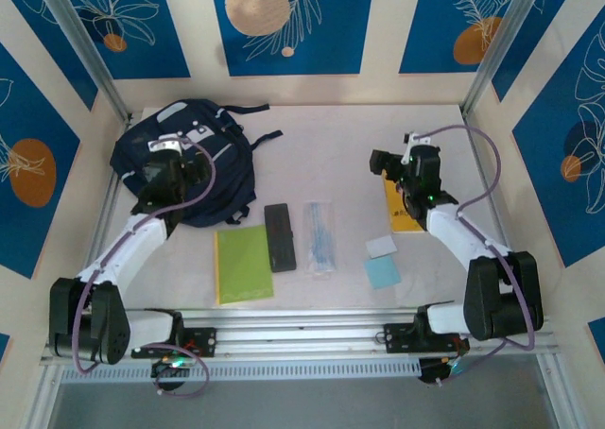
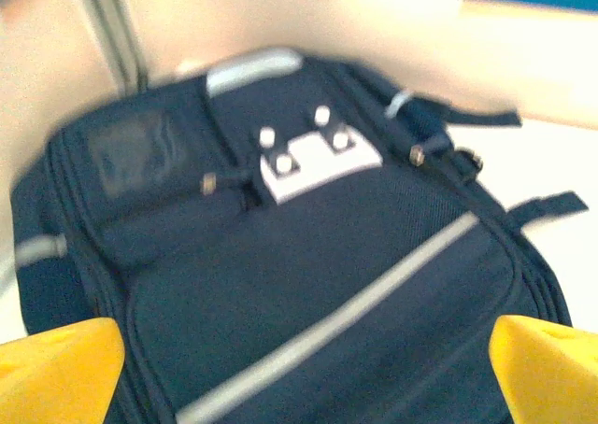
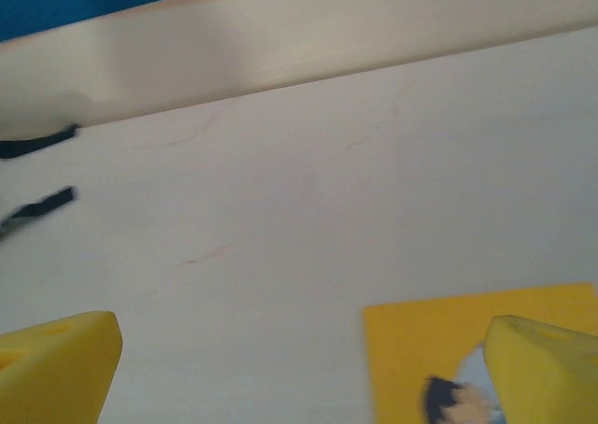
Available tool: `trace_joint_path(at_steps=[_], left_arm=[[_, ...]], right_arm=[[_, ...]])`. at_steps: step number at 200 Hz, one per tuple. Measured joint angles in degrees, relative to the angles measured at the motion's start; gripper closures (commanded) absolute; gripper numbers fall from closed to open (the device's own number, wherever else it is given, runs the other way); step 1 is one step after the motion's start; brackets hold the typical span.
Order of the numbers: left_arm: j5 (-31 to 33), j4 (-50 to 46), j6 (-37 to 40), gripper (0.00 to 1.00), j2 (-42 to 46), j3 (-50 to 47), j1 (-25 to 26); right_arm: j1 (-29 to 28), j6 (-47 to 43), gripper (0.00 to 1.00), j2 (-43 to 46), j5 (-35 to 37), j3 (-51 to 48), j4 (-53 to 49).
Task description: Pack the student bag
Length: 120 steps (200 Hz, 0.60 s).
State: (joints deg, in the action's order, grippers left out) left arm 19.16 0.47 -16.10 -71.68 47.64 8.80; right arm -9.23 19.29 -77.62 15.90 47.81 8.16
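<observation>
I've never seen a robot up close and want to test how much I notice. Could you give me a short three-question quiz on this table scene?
1. True or false: the left tool, above the student bag, and the right tool both stand open and empty.
2. Which thing lies partly beneath the right tool? A) a yellow book B) a red cup C) a laptop
3. Fill in: the notebook lying flat on the table just in front of the student bag is ____ in colour.

Key: 1 true; 2 A; 3 green.
</observation>
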Motion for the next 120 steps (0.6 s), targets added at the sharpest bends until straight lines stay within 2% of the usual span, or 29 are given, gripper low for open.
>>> trace_joint_path(at_steps=[29,58,91,120], left_arm=[[-0.7,-16.2,-11.9,0.0,-2.1,2.8,0.0],[-2.6,-25.5,-20.1,0.0,-4.1,3.0,0.0],[-4.2,-26.0,-29.3,0.0,-4.3,1.1,0.0],[-4.3,-21.5,-37.5,0.0,-6.5,-2.2,0.0]], right_arm=[[-5.8,6.4,0.04,-8.2,-6.1,13.2,-11.3],[-12.8,9.4,0.09,-17.5,-10.8,24.1,-18.2],[-19.0,10.2,0.09,-23.8,-13.9,29.0,-22.7],[-20.9,10.2,0.09,-24.2,-15.5,29.0,-25.2]])
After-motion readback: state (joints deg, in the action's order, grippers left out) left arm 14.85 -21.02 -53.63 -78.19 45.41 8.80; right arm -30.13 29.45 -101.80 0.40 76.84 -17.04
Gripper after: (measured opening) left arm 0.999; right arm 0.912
